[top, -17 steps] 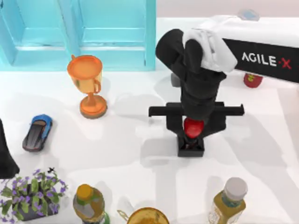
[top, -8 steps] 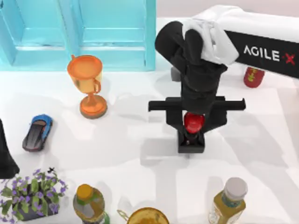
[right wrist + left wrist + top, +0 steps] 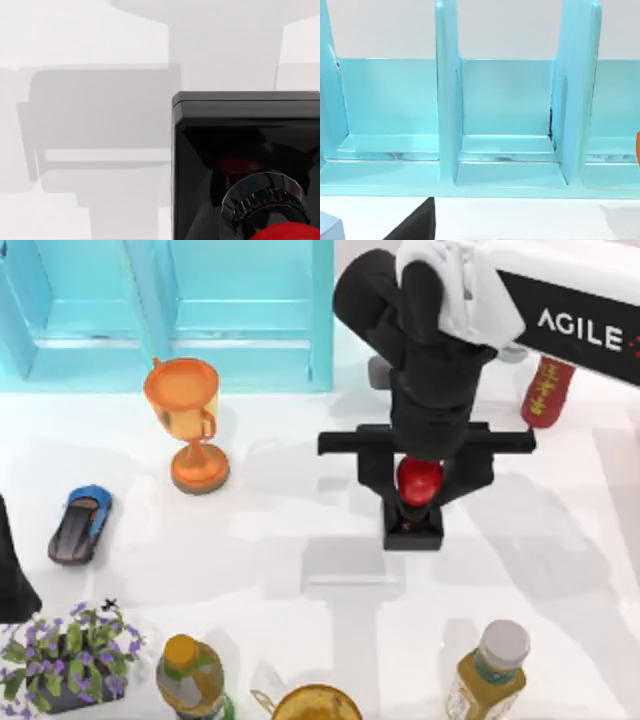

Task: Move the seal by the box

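The seal point(image 3: 413, 531), a black square block with a glossy red knob, hangs a little above the white table right of centre, its shadow lying apart from it to the front left. My right gripper point(image 3: 419, 486) reaches down from above and is shut on the red knob. Up close in the right wrist view, the seal point(image 3: 240, 145) shows its black base and its metal collar. The light blue box point(image 3: 240, 310) with open compartments stands at the back left, and its compartments point(image 3: 505, 125) also face the left wrist camera. My left arm point(image 3: 12, 570) is parked at the left edge.
An orange trophy point(image 3: 188, 422) stands in front of the box and a blue toy car point(image 3: 80, 524) lies at the left. Along the front edge are a purple flower pot point(image 3: 70, 655), two bottles point(image 3: 190, 680) point(image 3: 490, 668) and a golden cup point(image 3: 315, 705). A red bottle point(image 3: 546, 390) stands at the back right.
My right gripper has risen with the seal and shifted slightly toward the back of the table. The seal's shadow now lies apart from its base. The left arm has not moved.
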`<action>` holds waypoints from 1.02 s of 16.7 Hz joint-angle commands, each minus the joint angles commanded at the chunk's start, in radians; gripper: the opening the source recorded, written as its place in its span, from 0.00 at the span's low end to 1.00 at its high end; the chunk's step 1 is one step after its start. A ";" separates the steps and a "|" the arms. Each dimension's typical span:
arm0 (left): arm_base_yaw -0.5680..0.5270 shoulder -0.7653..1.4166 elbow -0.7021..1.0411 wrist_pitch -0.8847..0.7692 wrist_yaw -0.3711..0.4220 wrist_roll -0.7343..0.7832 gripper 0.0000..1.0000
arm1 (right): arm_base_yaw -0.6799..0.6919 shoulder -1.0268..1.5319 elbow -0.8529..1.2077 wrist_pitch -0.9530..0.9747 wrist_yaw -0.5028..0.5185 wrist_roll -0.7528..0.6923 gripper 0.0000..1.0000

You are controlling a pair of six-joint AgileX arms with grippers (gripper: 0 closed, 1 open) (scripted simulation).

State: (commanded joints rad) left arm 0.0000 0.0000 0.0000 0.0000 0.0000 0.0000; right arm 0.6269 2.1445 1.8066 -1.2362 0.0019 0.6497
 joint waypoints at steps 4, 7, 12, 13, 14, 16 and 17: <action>0.000 0.000 0.000 0.000 0.000 0.000 1.00 | -0.072 -0.025 0.016 -0.042 0.000 -0.072 0.00; 0.000 0.000 0.000 0.000 0.000 0.000 1.00 | -0.218 -0.071 0.044 -0.117 0.000 -0.220 0.00; 0.000 0.000 0.000 0.000 0.000 0.000 1.00 | -0.491 -0.158 0.090 -0.250 -0.001 -0.497 0.00; 0.000 0.000 0.000 0.000 0.000 0.000 1.00 | -0.521 -0.170 0.097 -0.268 -0.001 -0.528 0.00; 0.000 0.000 0.000 0.000 0.000 0.000 1.00 | -0.540 -0.179 0.101 -0.281 -0.001 -0.547 0.00; 0.000 0.000 0.000 0.000 0.000 0.000 1.00 | -0.549 -0.183 0.103 -0.288 -0.001 -0.556 0.00; 0.000 0.000 0.000 0.000 0.000 0.000 1.00 | -0.549 -0.183 0.103 -0.288 -0.001 -0.556 0.00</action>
State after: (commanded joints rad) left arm 0.0000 0.0000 0.0000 0.0000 0.0000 0.0000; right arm 0.0776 1.9618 1.9098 -1.5238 0.0007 0.0936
